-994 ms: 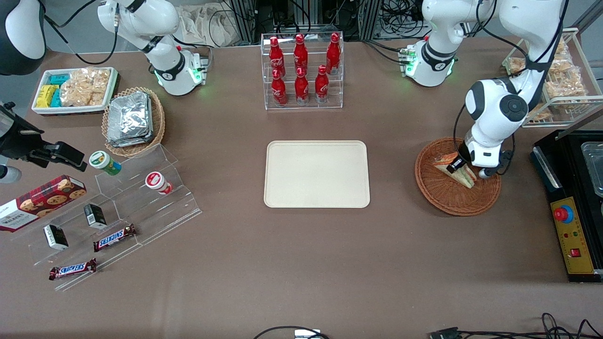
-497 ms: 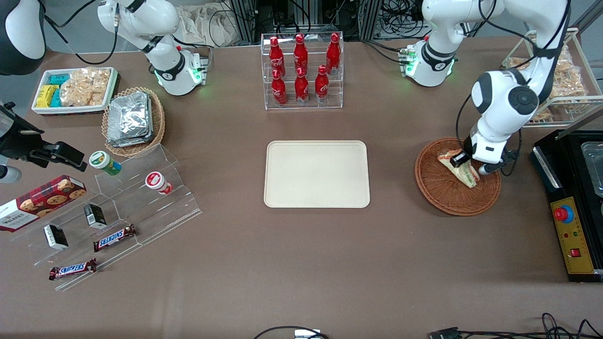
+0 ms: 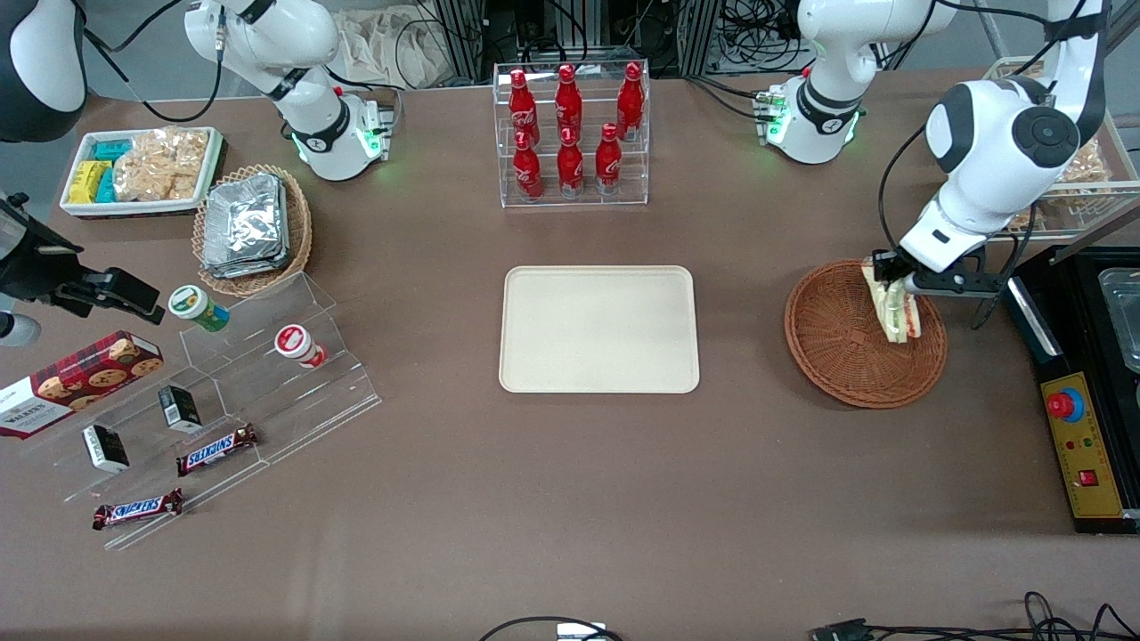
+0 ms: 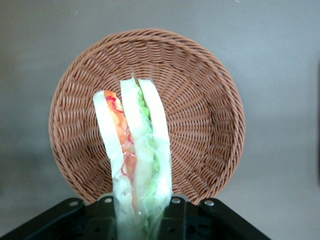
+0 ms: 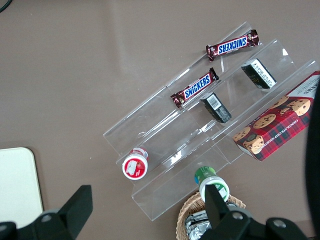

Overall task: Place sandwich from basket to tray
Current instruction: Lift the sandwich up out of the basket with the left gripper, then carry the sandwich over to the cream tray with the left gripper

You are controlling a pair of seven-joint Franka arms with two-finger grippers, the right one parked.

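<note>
- Front view shows you a brown table with the working arm's gripper [image 3: 893, 283] held above the rim of the basket [image 3: 842, 356], which sits near the table's working-arm edge.
- Your gripper's jaws are closed on the sandwich [image 3: 891, 312], pinching its upper end so the wedge hangs point down over the basket's inside.
- Wrist view confirms this for you: the sandwich [image 4: 134, 150] dangles with its white bread and green, orange and red layers showing, and the basket [image 4: 200, 90] below it holds nothing else.
- You can judge the sandwich to be clear of the wicker, though whether its lowest tip touches the weave cannot be told.
- The tray [image 3: 598, 329] lies flat in the middle of the table, well apart from the basket, with nothing on it.
- Done so far, as you can read it: the grasp and the lift out of the basket.
- Left for you: carry the sandwich across the bare table to the tray, lower it and release it there.
</note>
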